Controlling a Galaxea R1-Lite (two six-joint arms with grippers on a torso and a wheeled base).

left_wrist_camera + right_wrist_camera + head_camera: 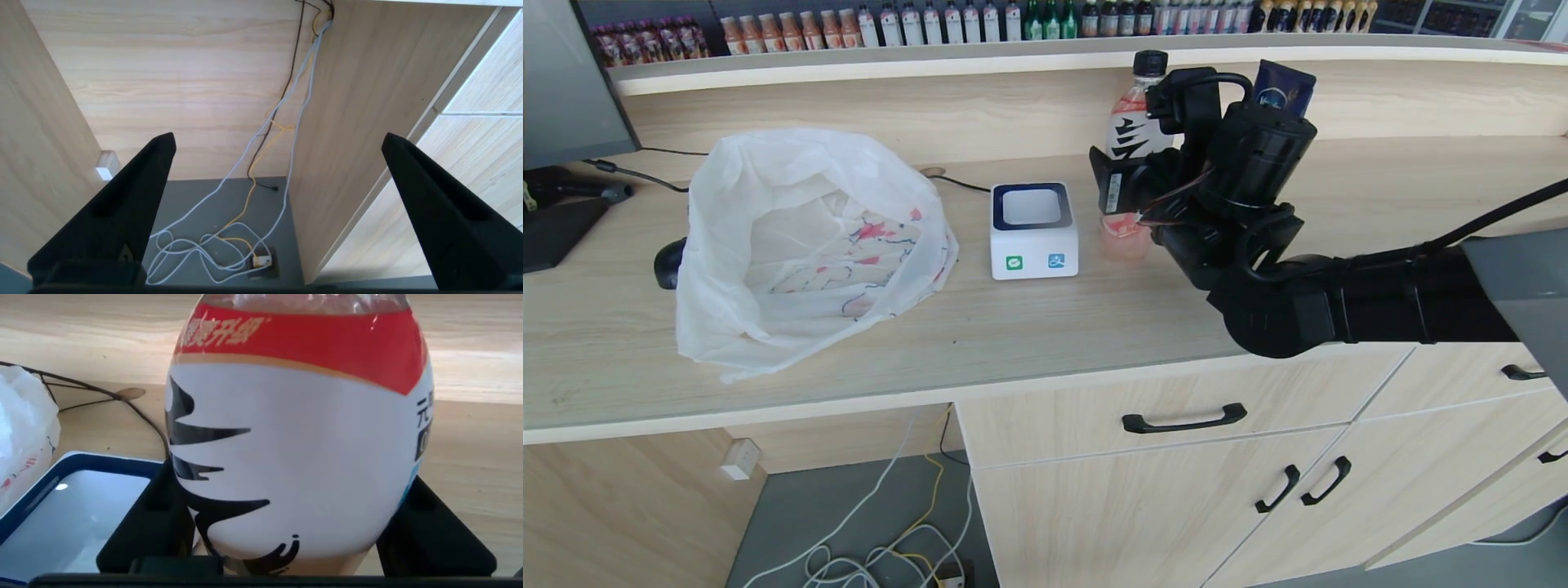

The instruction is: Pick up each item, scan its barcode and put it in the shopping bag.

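White-labelled pink drink bottle (pixel 1131 122) is clamped by the right gripper (pixel 1125 214) fingers, just beside the white square scanner box (pixel 1034 233) — left gripper (pixel 276 145) fingers spread wide.

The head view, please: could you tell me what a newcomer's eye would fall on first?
The black right pincer grips a clear plastic bottle with a white-and-red label on the pale wooden counter's right. To its left sit a white box scanner with a dark-framed window and a gaping white plastic shopping bag.
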